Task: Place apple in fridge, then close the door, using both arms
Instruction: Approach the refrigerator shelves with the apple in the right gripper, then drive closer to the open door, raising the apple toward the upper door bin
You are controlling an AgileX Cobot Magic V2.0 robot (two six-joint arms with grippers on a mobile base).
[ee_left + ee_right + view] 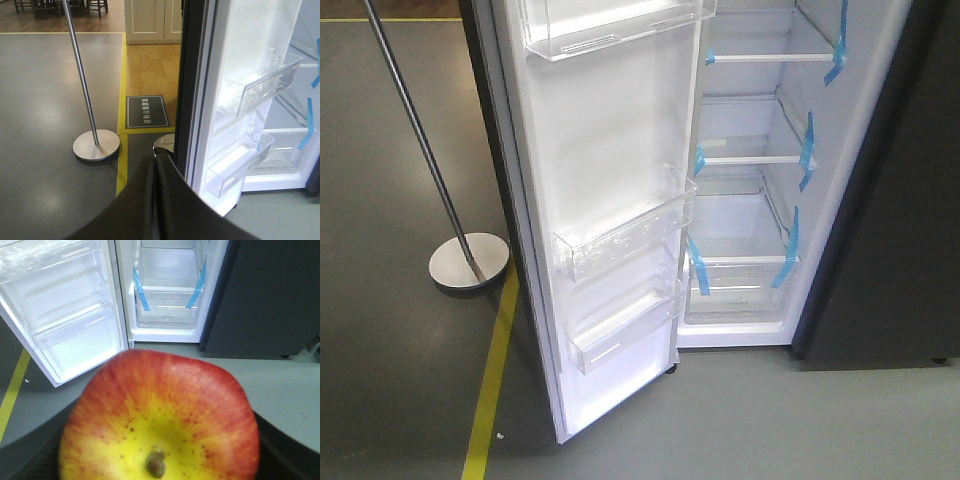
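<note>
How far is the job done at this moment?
Done: the door stands open and the apple is gripped. In hand: the right end effector holds it facing the open fridge. Left: set the apple inside, where the visible shelves hold nothing, then shut the door.

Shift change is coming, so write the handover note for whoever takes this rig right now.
Left gripper: looks shut and empty, beside the outer edge of the door.
Right gripper: shut on the apple, outside the fridge and facing it.
The door stands wide open. Its bins and the shelves in view hold nothing.
Done: apple in hand, door open.
Left: set the apple on a shelf, pull the arm out, then swing the door closed.
</note>
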